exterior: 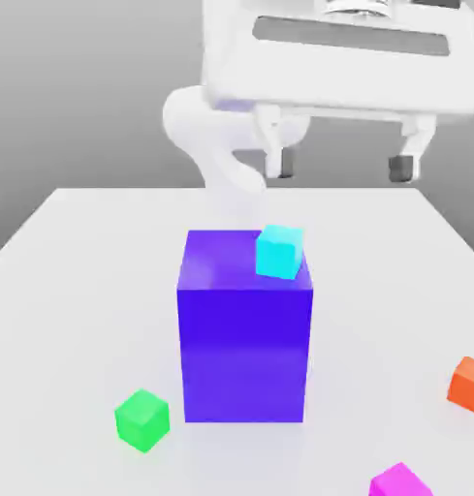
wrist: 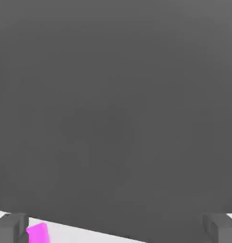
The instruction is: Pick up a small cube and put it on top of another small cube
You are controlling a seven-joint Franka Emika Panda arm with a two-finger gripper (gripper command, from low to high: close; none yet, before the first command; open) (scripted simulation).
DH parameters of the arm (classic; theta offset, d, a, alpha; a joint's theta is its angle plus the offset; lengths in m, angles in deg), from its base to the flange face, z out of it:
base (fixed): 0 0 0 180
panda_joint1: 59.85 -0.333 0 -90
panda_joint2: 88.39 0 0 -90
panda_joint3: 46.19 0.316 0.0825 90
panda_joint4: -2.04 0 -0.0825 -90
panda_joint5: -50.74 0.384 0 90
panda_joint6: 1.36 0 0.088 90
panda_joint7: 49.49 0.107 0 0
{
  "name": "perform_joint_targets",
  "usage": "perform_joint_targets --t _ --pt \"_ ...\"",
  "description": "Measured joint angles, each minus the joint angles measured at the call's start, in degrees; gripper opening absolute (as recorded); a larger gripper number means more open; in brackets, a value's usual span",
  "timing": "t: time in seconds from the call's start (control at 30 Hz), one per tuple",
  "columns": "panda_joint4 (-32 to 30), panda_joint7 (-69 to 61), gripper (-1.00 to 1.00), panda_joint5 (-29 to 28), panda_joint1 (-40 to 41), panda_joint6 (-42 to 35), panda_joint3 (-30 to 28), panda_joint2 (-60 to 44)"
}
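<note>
Fingers (exterior: 343, 169) spread wide; magenta cube (exterior: 401, 481) and orange cube (exterior: 468, 386) cut off by frame edges

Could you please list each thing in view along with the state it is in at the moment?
Gripper: jaws wide open, holding nothing, raised above the table.
Cyan cube: resting on top of the large block.
Large blue-purple block: upright on the table.
Green cube: on the table, nothing on it.
Orange cube: on the table, nothing on it.
Magenta cube: on the table, not stacked.
</note>
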Motion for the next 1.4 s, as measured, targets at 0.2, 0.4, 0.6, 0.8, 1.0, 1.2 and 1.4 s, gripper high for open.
perform_joint_targets --t 0.2,0.4,0.6,0.8,1.0,1.2,1.4 --pt "0.69 -0.78 0.0 -1.74 -2.5 3.34 1.4 -12.46" --pt "1.37 -2.01 0.0 -2.82 -4.28 6.72 2.69 -24.86" --pt "3.0 -1.73 0.0 -4.75 -6.53 12.83 2.08 -37.27" --pt "3.74 -1.13 -1.0 -5.59 -7.31 15.32 1.14 -40.59" --pt "2.54 -2.25 -1.0 -4.08 -6.17 11.33 2.63 -35.43" --pt "-3.8 5.73 -1.0 1.95 -2.17 9.16 -0.86 -26.47" --pt "-11.47 19.83 -1.0 6.14 1.97 9.54 -7.58 -19.02"
